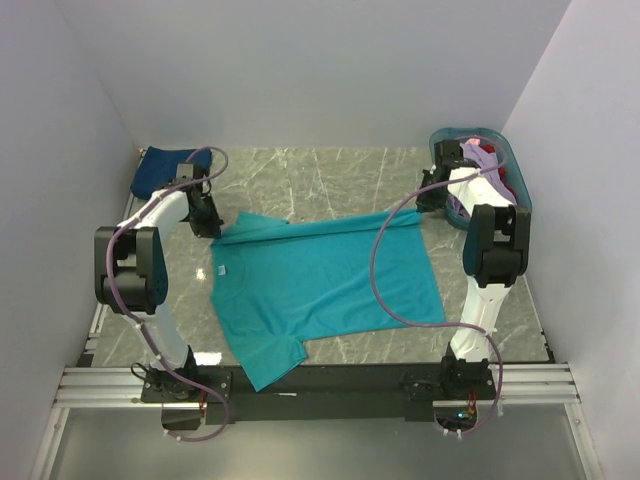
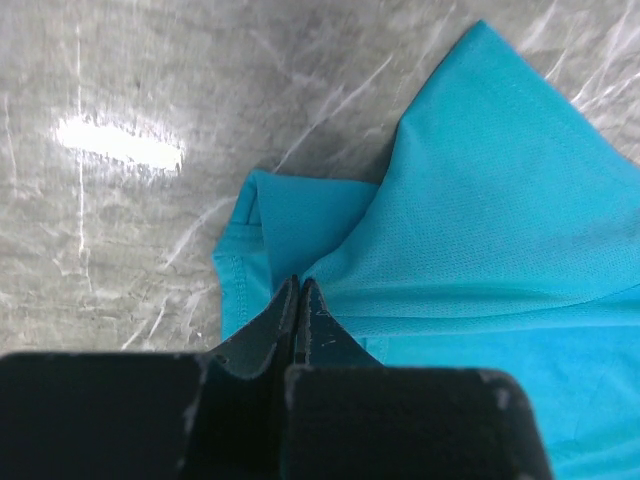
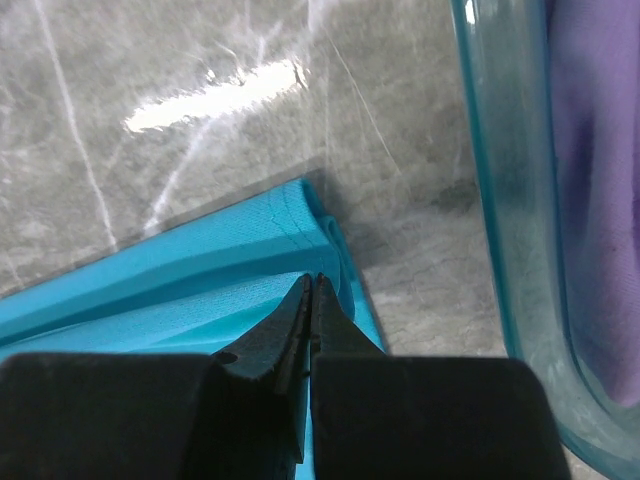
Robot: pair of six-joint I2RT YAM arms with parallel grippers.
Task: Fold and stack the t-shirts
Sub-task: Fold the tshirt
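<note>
— What sits at the far left?

— A navy t-shirt (image 1: pixel 160 170), folded in the back left corner of the marble table (image 1: pixel 330 170), well apart from the rest.

— And the left gripper (image 2: pixel 298 287)?

— Its jaws are pressed together on a fold of the teal t-shirt (image 1: pixel 320 285), at the far sleeve near the collar end.

— Where does that tee lie?

— Spread across the middle of the table between the two arms, collar to the left and hem to the right, with one sleeve pointing toward the near edge.

— The right gripper (image 3: pixel 311 283)?

— Also closed, pinching the tee's far hem corner, just beside the laundry basket (image 3: pixel 497 200).

— What is in the basket?

— A lavender t-shirt (image 3: pixel 597 180) against the clear teal wall; a bit of red cloth shows beside it in the top view.
</note>
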